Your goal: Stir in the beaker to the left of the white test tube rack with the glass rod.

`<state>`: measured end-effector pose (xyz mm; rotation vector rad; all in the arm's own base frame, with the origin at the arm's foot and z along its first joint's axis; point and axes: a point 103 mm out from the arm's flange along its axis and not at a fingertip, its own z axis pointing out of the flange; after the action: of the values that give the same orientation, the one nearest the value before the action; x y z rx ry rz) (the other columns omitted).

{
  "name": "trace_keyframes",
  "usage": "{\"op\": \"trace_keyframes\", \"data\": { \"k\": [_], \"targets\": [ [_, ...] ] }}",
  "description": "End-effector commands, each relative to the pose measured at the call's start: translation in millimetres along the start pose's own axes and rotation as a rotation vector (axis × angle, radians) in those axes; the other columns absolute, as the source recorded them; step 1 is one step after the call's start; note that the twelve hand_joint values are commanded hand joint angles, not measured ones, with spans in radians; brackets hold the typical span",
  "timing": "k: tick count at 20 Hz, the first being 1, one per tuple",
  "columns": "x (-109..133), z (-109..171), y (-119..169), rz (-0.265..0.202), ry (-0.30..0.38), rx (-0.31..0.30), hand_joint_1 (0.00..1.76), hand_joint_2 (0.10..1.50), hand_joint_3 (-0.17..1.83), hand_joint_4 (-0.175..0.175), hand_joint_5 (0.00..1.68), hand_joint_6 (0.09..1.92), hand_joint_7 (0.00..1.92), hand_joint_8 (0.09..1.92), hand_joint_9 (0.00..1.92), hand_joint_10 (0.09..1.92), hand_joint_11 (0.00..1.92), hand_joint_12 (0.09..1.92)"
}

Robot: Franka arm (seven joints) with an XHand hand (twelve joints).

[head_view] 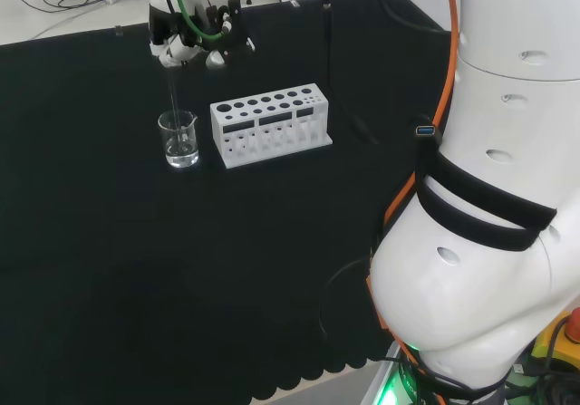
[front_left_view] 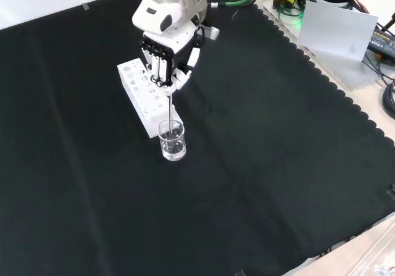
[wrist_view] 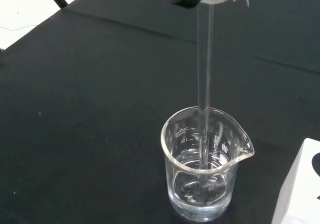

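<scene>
A small clear glass beaker holds a little clear liquid and stands on the black cloth, just left of the white test tube rack in the head view. The hand hangs above the beaker, its fingers curled round the top of a thin glass rod. The rod hangs almost upright, and its lower end is inside the beaker, above the liquid. In the front view the white test tube rack lies behind the beaker and partly under the hand.
The arm's big white links take up the head view's right side. Cables trail across the cloth behind the rack. Beyond the cloth's scalloped edge, boxes and wires stand at the front view's top right.
</scene>
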<state>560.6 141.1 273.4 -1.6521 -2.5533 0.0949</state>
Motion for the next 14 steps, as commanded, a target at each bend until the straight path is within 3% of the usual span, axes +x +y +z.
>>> {"op": "trace_keyframes", "data": {
  "k": [1,14],
  "targets": [
    [-6.4,-2.9,-1.2,0.004,0.005,-0.007,1.3,0.93,0.25,-0.175,1.26,0.23,1.09,1.18,1.6,0.97,1.65,0.79],
    [-0.8,-7.9,-9.7,-0.004,-0.011,-0.016,1.3,0.93,0.25,-0.175,1.26,0.23,1.09,1.18,1.6,0.97,1.65,0.79]
  ]
}}
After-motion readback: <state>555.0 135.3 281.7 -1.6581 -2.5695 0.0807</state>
